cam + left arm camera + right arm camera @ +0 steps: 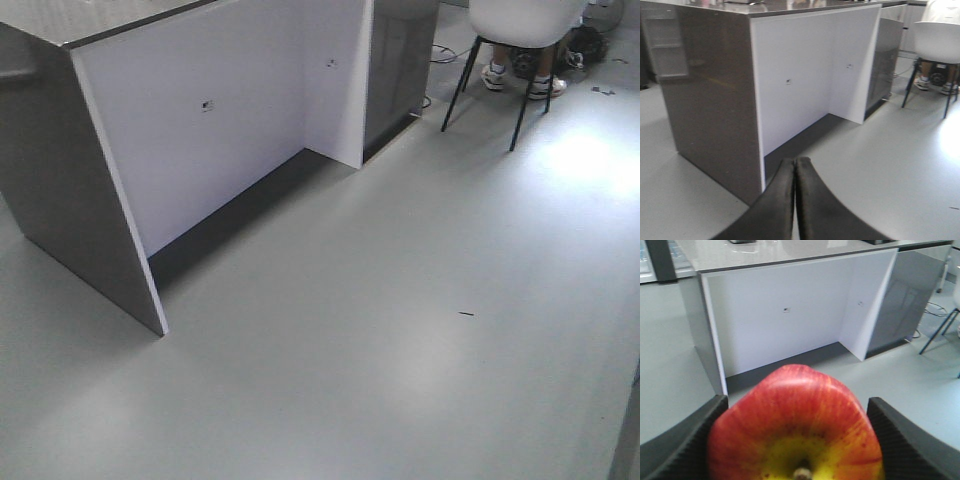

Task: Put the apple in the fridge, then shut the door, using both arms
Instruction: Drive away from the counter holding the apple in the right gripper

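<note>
My right gripper (796, 407) is shut on the apple (795, 425), red with a yellow patch round its stem, pressed between the two dark fingers (685, 440) and held above the grey floor. My left gripper (795, 161) is shut and empty, its two dark fingertips (786, 172) touching, pointing at the corner of the counter. The fridge and its door are out of view. No gripper shows in the front view.
A grey stone counter (70, 180) with a white recessed panel (210, 130) stands ahead left; it also shows in the left wrist view (715, 100) and the right wrist view (790, 310). A seated person on a white chair (515, 40) is at the far right. Grey floor (400, 330).
</note>
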